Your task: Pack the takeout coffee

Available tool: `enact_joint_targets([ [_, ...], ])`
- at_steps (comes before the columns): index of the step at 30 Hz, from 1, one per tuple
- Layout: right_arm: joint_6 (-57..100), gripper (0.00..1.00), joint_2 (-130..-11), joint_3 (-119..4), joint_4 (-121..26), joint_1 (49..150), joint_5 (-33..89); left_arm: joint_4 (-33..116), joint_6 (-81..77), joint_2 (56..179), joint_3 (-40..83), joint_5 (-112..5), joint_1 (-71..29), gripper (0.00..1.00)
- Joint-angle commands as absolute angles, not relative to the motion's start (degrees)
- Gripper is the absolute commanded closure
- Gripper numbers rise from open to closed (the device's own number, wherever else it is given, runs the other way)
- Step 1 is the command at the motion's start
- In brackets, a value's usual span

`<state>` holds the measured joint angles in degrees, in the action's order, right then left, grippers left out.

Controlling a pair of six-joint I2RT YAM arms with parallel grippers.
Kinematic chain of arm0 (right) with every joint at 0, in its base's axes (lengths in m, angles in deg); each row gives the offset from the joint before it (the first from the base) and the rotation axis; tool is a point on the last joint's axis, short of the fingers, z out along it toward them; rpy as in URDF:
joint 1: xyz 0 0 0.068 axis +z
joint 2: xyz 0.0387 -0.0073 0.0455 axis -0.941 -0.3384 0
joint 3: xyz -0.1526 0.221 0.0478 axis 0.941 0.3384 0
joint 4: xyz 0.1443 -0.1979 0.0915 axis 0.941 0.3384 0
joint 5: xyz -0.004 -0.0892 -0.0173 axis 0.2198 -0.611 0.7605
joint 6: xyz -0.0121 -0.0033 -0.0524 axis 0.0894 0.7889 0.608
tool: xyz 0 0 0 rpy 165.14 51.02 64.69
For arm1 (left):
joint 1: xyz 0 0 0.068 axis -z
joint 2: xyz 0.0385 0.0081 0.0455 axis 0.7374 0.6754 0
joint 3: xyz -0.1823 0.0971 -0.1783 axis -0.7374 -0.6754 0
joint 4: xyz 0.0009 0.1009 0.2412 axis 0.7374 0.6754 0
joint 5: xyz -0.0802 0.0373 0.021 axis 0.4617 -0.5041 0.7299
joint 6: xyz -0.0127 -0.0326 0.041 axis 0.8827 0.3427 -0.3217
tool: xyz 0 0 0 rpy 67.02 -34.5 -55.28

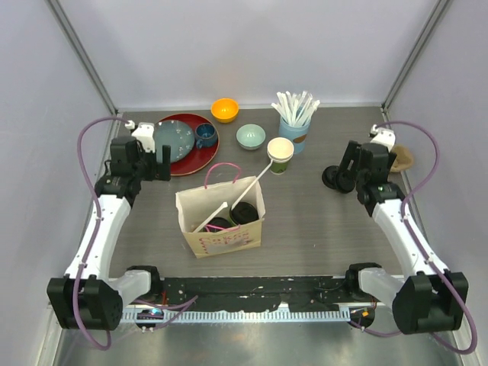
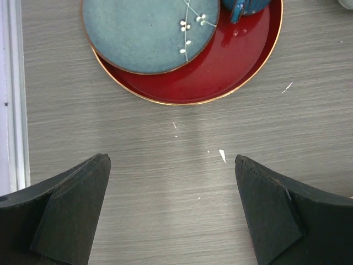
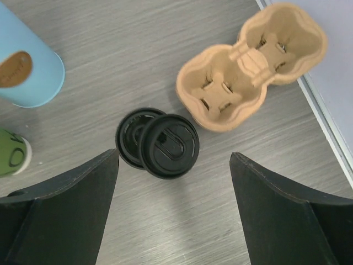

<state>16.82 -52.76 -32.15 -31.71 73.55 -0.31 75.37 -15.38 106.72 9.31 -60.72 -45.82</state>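
Note:
One green-patterned takeout coffee cup [image 1: 280, 155] stands open, cream inside, right of the bag's far corner; its edge shows in the right wrist view [image 3: 11, 155]. Two black lids [image 3: 165, 144] lie overlapping on the table, just ahead of my open right gripper [image 3: 174, 156], which holds nothing. In the top view the lids [image 1: 331, 179] sit beside that gripper [image 1: 345, 169]. A paper bag [image 1: 221, 236] with pink handles stands mid-table, holding two round black-topped things [image 1: 244, 212] and white sticks. My left gripper [image 2: 171, 160] hangs open over bare table near the red plate, seen in the top view [image 1: 162, 164].
A red plate [image 2: 231, 72] carries a blue-grey plate [image 2: 143, 33] and a dark blue mug [image 1: 204, 135]. An orange bowl [image 1: 224, 110], a pale green bowl [image 1: 250, 136] and a light-blue cup of white sticks [image 1: 294, 131] stand at the back. A cardboard cup carrier [image 3: 253, 61] lies by the right wall.

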Motion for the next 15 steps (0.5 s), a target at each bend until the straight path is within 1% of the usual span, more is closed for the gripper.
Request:
enact_joint_targets([
  [1,16.46,0.13,-46.43,-21.54,-51.66,73.64,-3.52,56.39,-14.74,103.73,0.74,-59.99,-46.37,0.0],
  [2,16.37,0.13,-45.55,-20.12,-52.92,73.65,-3.79,51.06,-14.83,103.47,-3.37,-60.26,-46.37,0.0],
  [4,15.32,0.13,-45.02,-16.43,-56.43,73.73,-4.05,46.63,-15.09,103.2,-8.39,-60.17,-46.37,0.0],
  [11,14.97,0.13,-45.28,-7.45,-64.17,73.65,-7.04,31.0,-14.57,104.43,-20.1,-57.01,-46.46,0.0],
  [15,15.49,0.14,-45.81,-3.15,-69.88,73.65,-5.64,23.86,-14.47,104.43,-25.11,-57.36,-46.55,0.0],
])
